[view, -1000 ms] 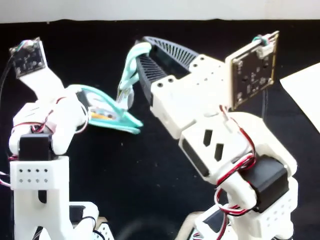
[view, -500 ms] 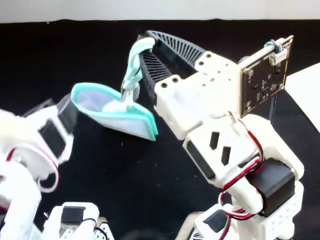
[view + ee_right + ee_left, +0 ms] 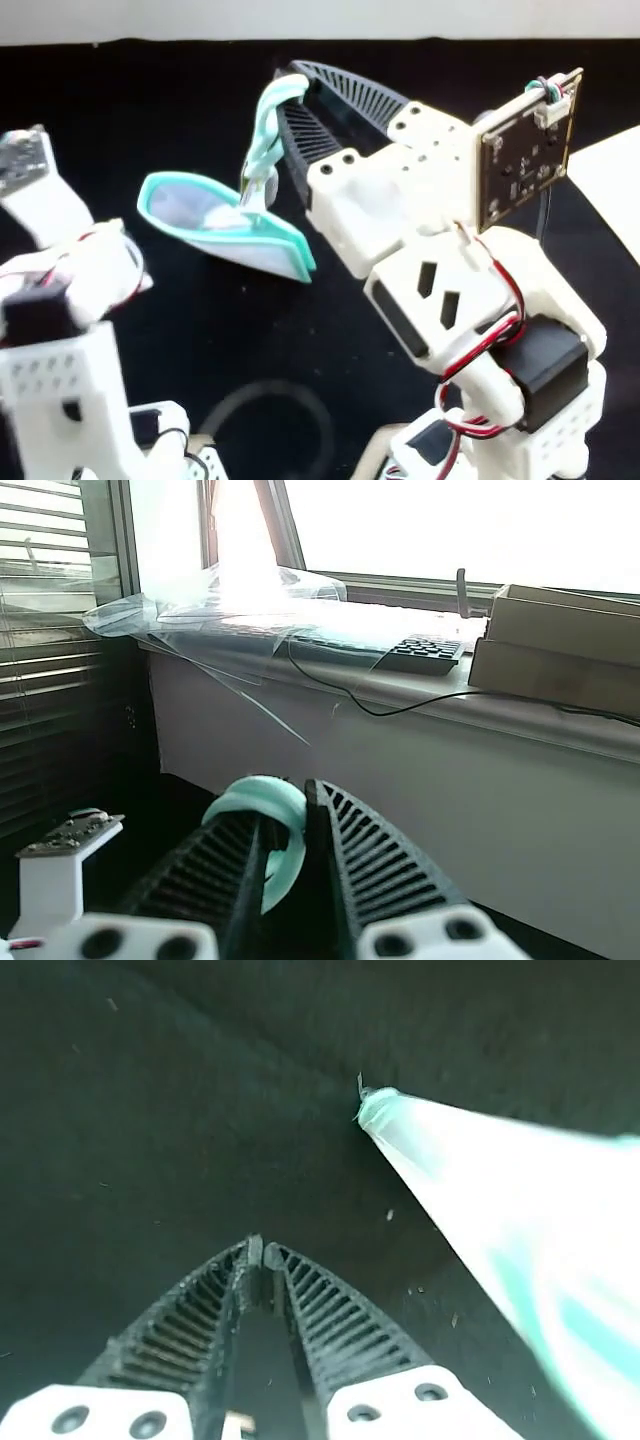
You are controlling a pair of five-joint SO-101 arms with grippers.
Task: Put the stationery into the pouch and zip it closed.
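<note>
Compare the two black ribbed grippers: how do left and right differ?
Left gripper is shut on nothing; right gripper clamps the loop strap of the teal fabric pouch. Left faces the black table; right faces a bright window. Both have black ribbed fingers.

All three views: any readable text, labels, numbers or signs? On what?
No text can be read.
On the camera board: markings too small to read.
On the keyboard on the sill: key legends too small to read.
On the pouch, the boxes and the white sheet: no print visible.
</note>
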